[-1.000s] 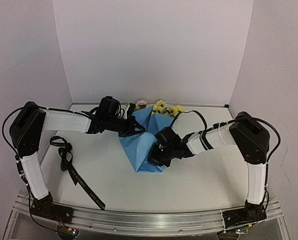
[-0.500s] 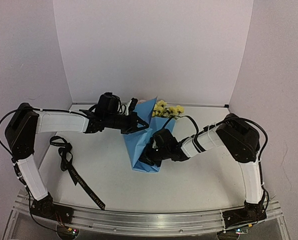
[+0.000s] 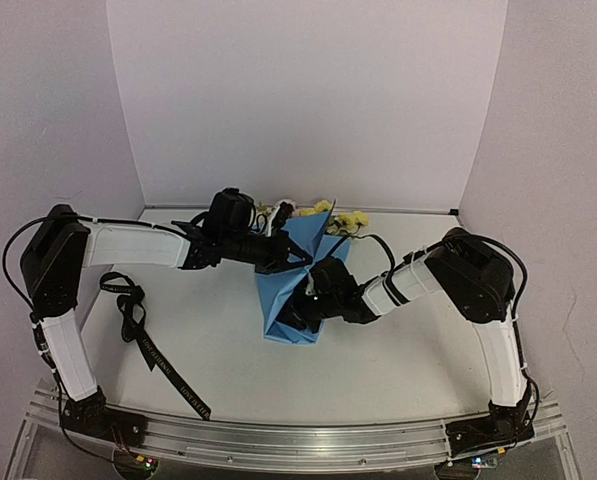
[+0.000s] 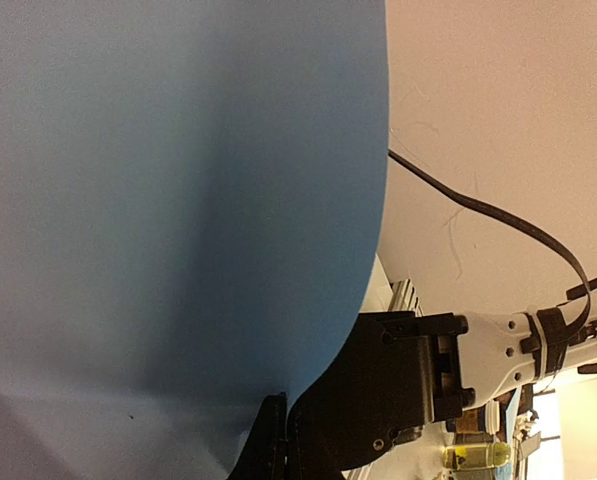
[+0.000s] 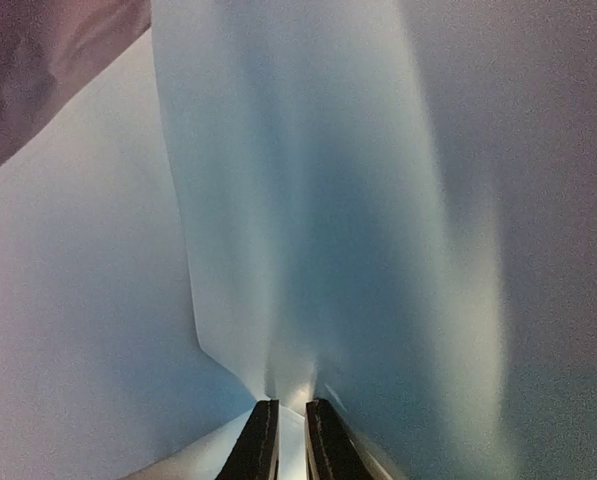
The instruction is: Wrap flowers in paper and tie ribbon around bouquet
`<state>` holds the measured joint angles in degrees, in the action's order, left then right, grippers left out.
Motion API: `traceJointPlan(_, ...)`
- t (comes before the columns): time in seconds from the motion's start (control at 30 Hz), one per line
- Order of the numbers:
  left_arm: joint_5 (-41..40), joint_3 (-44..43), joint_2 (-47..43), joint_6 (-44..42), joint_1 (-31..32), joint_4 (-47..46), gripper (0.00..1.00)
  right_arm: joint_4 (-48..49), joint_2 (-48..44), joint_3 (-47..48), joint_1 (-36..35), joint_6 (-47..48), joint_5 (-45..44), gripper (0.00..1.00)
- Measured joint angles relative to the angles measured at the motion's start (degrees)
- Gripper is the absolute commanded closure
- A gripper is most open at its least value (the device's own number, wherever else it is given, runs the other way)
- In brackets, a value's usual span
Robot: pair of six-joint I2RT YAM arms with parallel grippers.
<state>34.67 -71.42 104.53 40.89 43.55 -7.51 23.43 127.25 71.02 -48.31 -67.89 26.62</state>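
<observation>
The paper (image 3: 281, 300) stands as a loose, light blue fold in the middle of the table (image 3: 408, 350), narrow at its near end and widening toward the far side. The flowers (image 3: 340, 218) poke out beyond its far edge, with yellow blooms to the right and a pale one to the left. Their stems are hidden inside the fold.

The left gripper (image 3: 290, 259) reaches in from the left and is clamped on the paper's upper far edge; its wrist view is almost filled by the blue face. The right gripper (image 5: 290, 408) comes in from the right, low on the fold's right side. Its two fingers are drawn nearly together, with a thin edge of the sheet pinched between them (the gap is a mere slit).

The ribbon (image 3: 143, 335) lies loose on the left part of the table — well apart from the paper — trailing toward the near edge.
</observation>
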Motion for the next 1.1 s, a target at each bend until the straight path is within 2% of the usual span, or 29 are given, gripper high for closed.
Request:
traceJointPlan(0.2,2.3,-3.5,3.9,-0.5,0.1,-0.4,0.97,1.8,0.6,-0.1,1.1,-1.2,1.6,0.88)
traceJointPlan(0.33,3.3,-4.3,5.2,-0.7,0.0,-1.8,0.84,3.2,1.0,-0.5,1.6,-1.8,2.3,0.88)
traceJointPlan(0.5,2.9,-4.3,5.3,-2.5,0.2,-2.2,0.63,3.9,1.1,-0.7,1.7,-2.2,2.7,0.88)
traceJointPlan(0.63,0.8,-3.5,4.9,-4.4,0.2,-1.0,0.53,4.5,1.3,-0.7,1.7,-2.7,2.7,0.88)
traceJointPlan(0.87,-3.6,10.5,-3.5,-4.4,-5.3,-7.9,0.50,5.2,1.5,-0.7,1.7,-3.2,2.7,0.88)
traceJointPlan(0.97,-6.0,14.3,-5.8,-3.4,-8.1,-11.4,0.49,5.5,1.7,-0.7,1.7,-3.3,2.7,0.88)
traceJointPlan(1.1,-11.2,17.9,-7.9,-1.9,-8.7,-14.6,0.45,5.7,1.7,-0.7,1.7,-3.6,2.7,0.88)
